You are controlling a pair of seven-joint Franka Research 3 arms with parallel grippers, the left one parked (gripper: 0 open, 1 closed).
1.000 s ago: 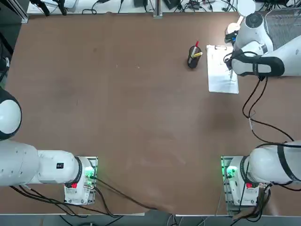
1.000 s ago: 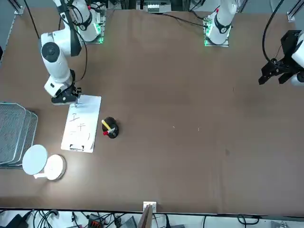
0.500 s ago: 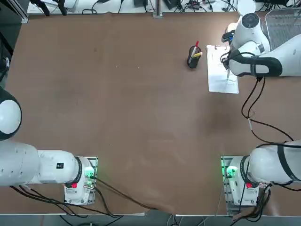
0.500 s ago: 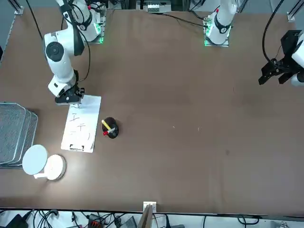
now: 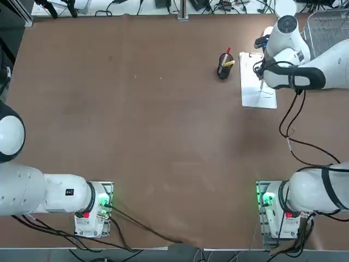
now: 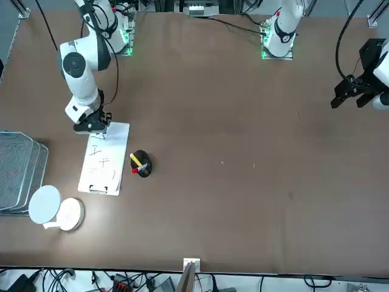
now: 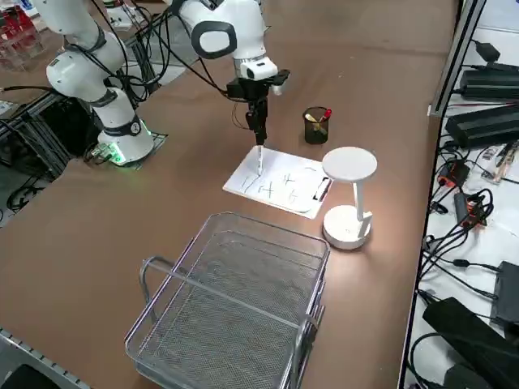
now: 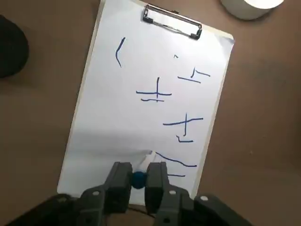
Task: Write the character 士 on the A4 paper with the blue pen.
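1. My right gripper [image 8: 139,181] was clamped on the blue pen [image 8: 139,179], one finger pressed to each side of its barrel, and it hung over the near end of the A4 paper [image 8: 141,108], the end away from the clip [image 8: 171,21].

2. The pen pointed straight down out of the gripper, its pale tip at or just above the sheet; I could not tell for certain whether it was touching. In the right side view the pen [image 7: 259,154] stood upright below the gripper [image 7: 258,130], meeting the paper [image 7: 280,183] near its 9 o'clock edge.

3. I judged the work to be mid-character: two blue strokes lay just beside the tip, a long slanted bar and a shorter one beneath it, with no clear upright through them yet, so the 士 at this spot looked unfinished.

4. Farther up the sheet, toward the clip, were other blue marks: several cross-and-bar figures and one lone curved stroke.

5. In the top view the paper [image 5: 252,93] lay on the counter [image 5: 136,120] at about 1 o'clock, with a dark pen holder [image 5: 224,66] just beside it at its 9 o'clock.
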